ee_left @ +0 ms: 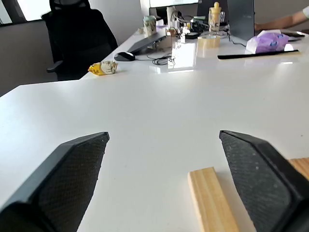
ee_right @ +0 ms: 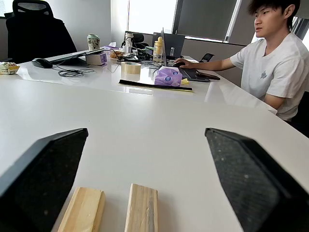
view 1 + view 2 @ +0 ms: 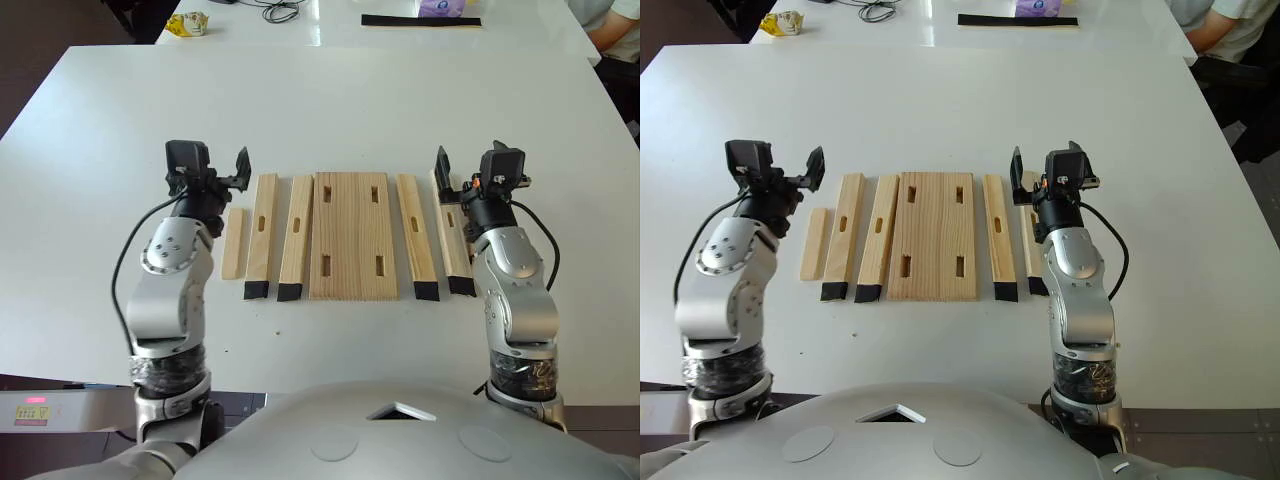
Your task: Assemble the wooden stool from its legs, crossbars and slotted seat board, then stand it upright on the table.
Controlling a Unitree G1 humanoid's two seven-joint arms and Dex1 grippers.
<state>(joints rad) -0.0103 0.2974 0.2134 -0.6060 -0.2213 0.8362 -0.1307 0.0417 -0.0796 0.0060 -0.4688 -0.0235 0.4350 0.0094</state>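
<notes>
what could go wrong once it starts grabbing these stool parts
The right gripper is open over a pair of strips lying close together; it might pinch both or knock one askew.
The short strip lies close beside the left arm, which could sweep it aside.
The seat board lies flat with legs close along both sides, leaving little room to grip its edges.

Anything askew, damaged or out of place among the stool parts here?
Nothing stands out: the seat board lies flat, and the legs and a crossbar lie in a tidy row beside it.
</notes>
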